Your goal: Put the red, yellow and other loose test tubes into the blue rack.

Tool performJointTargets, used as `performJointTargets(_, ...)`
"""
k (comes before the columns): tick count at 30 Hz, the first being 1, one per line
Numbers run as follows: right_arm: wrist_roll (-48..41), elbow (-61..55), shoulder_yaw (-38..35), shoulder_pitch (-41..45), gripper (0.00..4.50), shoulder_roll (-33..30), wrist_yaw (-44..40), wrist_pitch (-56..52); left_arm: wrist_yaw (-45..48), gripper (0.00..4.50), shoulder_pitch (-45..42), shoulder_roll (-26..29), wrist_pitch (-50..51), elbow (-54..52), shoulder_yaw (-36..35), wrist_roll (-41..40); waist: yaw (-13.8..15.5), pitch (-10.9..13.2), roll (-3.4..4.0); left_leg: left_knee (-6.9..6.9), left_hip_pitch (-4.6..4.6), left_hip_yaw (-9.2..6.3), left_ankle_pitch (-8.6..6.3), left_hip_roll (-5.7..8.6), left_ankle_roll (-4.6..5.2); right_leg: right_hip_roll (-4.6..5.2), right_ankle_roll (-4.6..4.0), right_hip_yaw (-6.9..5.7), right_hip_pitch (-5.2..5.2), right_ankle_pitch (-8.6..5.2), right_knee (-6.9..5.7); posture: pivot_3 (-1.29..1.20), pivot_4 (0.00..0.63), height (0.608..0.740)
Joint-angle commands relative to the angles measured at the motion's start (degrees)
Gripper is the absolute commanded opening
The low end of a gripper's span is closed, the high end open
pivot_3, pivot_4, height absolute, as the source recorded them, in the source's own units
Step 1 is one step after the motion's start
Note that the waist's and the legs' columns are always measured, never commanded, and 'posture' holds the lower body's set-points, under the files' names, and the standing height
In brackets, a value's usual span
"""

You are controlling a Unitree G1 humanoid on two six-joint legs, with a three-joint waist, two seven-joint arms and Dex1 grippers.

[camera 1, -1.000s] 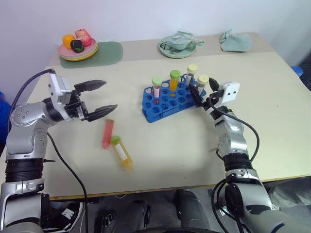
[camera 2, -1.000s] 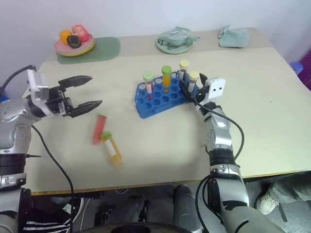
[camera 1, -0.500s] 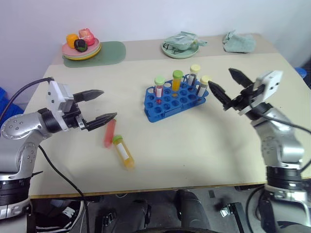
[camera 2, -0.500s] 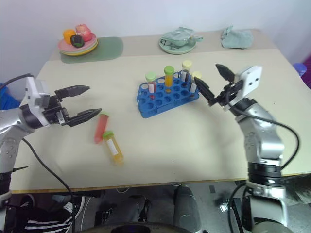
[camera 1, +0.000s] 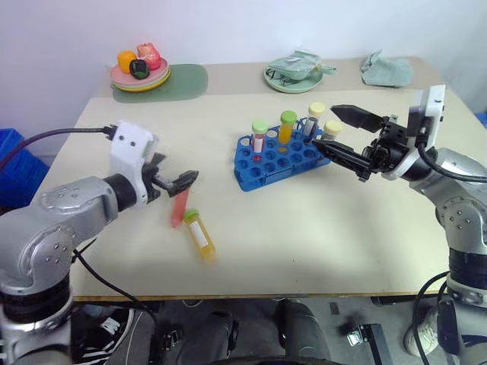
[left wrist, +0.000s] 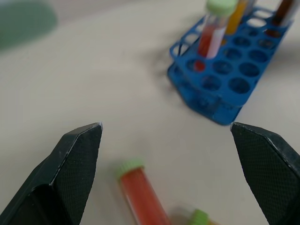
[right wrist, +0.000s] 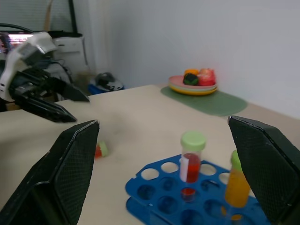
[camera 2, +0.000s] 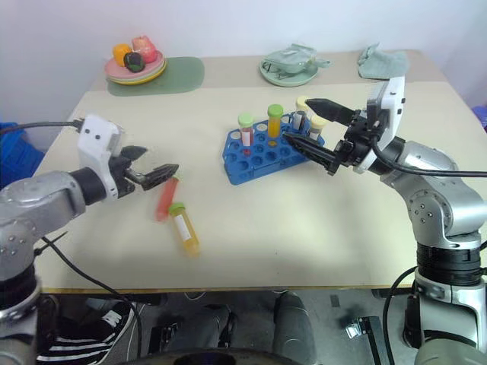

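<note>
The blue rack stands mid-table with several capped tubes upright in it, among them a red one with a white label band, an orange one and two cream-capped ones. Two loose test tubes lie on the table to its left: the red tube and the yellow tube, each with a green cap. My left gripper is open and hovers just above and left of the red tube. My right gripper is open and empty, held in the air at the rack's right end.
At the table's back stand a plate of toy fruit on a green mat, a green dish with a cloth and a crumpled green cloth. A blue bin sits left of the table.
My right gripper has drawn back from the rack's cream-capped tubes and risen, staying open. My left gripper has rolled and swung in toward the red tube. The camera view has shifted too.
</note>
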State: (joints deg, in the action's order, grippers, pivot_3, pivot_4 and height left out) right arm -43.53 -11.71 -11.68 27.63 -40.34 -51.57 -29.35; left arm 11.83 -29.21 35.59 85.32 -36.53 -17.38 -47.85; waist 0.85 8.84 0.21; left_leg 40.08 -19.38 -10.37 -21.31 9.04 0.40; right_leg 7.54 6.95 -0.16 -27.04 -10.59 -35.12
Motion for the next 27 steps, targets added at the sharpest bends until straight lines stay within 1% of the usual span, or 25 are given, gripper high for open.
performJointTargets(1,0.3,0.5,0.1,2.5,4.48,0.7,-1.3,1.3,-7.6,4.5,-4.0,0.3,7.2,6.6,-4.2,-9.9,-0.1,0.0,0.0,0.0,0.0,0.0,0.0,0.0,0.0,0.0,0.0,0.0,-0.01,0.0,-0.01,0.0,0.15,0.74)
performJointTargets(3,0.3,1.0,0.3,2.9,4.48,0.9,-1.8,1.2,-14.1,4.5,-5.1,0.7,7.2,10.5,-4.2,-16.0,-0.2,0.0,0.01,-0.03,0.01,0.0,0.0,-0.01,-0.01,-0.02,0.0,0.01,-0.08,0.0,-0.03,0.0,0.15,0.74)
performJointTargets(6,1.2,1.8,0.5,2.7,4.48,0.8,-2.8,1.7,-27.8,4.5,-5.8,2.7,7.2,17.4,-3.1,-31.1,-0.1,0.0,0.0,-0.04,0.0,-0.01,0.0,-0.02,-0.02,-0.03,0.0,0.01,-0.1,0.0,-0.03,0.0,0.15,0.74)
performJointTargets(7,1.4,2.1,0.5,2.6,4.48,0.7,-3.1,1.8,-35.9,4.5,-4.0,8.5,1.0,18.8,1.6,-44.2,-0.1,0.0,-0.02,-0.03,-0.01,-0.01,0.0,-0.01,-0.02,-0.02,0.0,0.02,-0.1,0.0,-0.03,0.0,0.15,0.74)
performJointTargets(8,1.5,2.2,0.4,2.6,4.48,0.7,-3.3,1.8,-42.4,4.5,-2.4,13.5,-4.6,19.3,5.7,-54.7,-0.2,0.1,-0.12,-0.02,-0.01,-0.01,0.0,-0.01,-0.02,-0.02,0.0,0.03,-0.11,0.0,-0.05,0.0,0.15,0.74)
performJointTargets(9,1.6,2.4,0.4,2.5,4.48,0.7,-3.6,1.9,-46.9,4.5,-0.8,16.5,-9.6,19.0,8.7,-61.4,-0.2,0.1,-0.1,-0.03,-0.03,-0.03,-0.01,-0.03,-0.04,0.03,0.0,0.09,-0.16,0.0,-0.07,0.0,0.15,0.74)
performJointTargets(10,1.9,2.5,0.5,2.4,4.48,0.7,-3.8,2.0,-48.6,4.5,0.3,18.7,-12.9,18.6,10.9,-64.8,-0.1,0.1,-0.08,-0.05,0.01,-0.01,-0.02,-0.02,-0.07,0.03,0.0,0.16,-0.15,0.0,-0.06,0.0,0.15,0.74)
performJointTargets(12,2.1,2.5,0.6,2.2,4.48,0.8,-4.0,2.2,-49.0,4.5,1.7,20.3,-16.6,16.9,12.9,-65.1,0.2,0.1,-0.07,-0.07,0.02,0.01,-0.02,0.0,-0.07,-0.02,-0.01,0.17,-0.14,0.0,-0.05,0.0,0.15,0.74)
performJointTargets(14,1.9,2.4,0.4,2.1,4.48,0.8,-4.0,1.8,-50.9,4.5,4.3,20.3,-20.8,15.0,13.1,-65.1,0.4,0.1,-0.07,-0.04,0.03,0.01,-0.02,0.01,-0.07,-0.04,-0.01,0.14,-0.08,0.0,-0.04,0.0,0.15,0.74)
performJointTargets(17,2.0,2.2,0.6,1.8,4.48,0.9,-4.4,1.9,-49.5,4.5,7.4,22.5,-23.1,13.3,13.2,-65.1,0.1,0.1,-0.07,-0.04,0.03,0.03,-0.02,0.01,-0.07,-0.06,-0.01,0.14,-0.09,0.0,-0.03,0.0,0.15,0.74)
performJointTargets(19,1.8,2.0,0.9,2.1,4.48,1.2,-4.3,1.6,-52.0,4.5,11.4,21.3,-26.5,11.0,13.4,-65.1,0.0,0.0,-0.01,-0.07,0.03,0.04,-0.02,-0.02,-0.07,-0.1,-0.02,0.15,-0.11,-0.01,-0.03,0.0,0.15,0.74)
performJointTargets(21,1.6,1.8,1.1,2.6,4.48,1.5,-4.2,1.3,-56.9,4.5,15.3,17.2,-31.4,8.2,14.0,-65.1,0.0,0.0,0.06,-0.13,0.09,0.12,-0.02,-0.03,-0.07,-0.1,-0.02,0.23,-0.1,-0.01,0.0,0.0,0.15,0.74)
performJointTargets(22,1.6,1.8,1.1,2.7,4.48,1.5,-4.1,1.2,-58.4,4.5,16.3,16.1,-33.0,7.2,14.3,-65.1,0.0,0.0,0.03,-0.15,0.11,0.18,-0.02,-0.03,-0.07,-0.1,-0.02,0.27,-0.1,-0.01,0.0,0.0,0.15,0.74)
performJointTargets(23,1.6,1.9,1.2,2.7,4.48,1.5,-4.2,1.2,-61.4,4.5,17.1,13.8,-35.5,5.5,14.9,-65.1,0.0,0.0,0.01,-0.12,0.08,0.18,-0.02,-0.05,-0.07,-0.12,-0.02,0.27,-0.11,-0.01,0.0,0.0,0.15,0.74)
performJointTargets(27,1.9,2.3,1.4,2.9,4.48,1.5,-4.5,1.3,-66.9,4.5,17.7,10.2,-40.3,1.8,17.4,-65.1,0.9,0.0,0.01,-0.07,0.08,0.27,-0.02,-0.09,-0.07,-0.14,-0.04,0.37,-0.08,0.01,0.01,0.0,0.15,0.74)
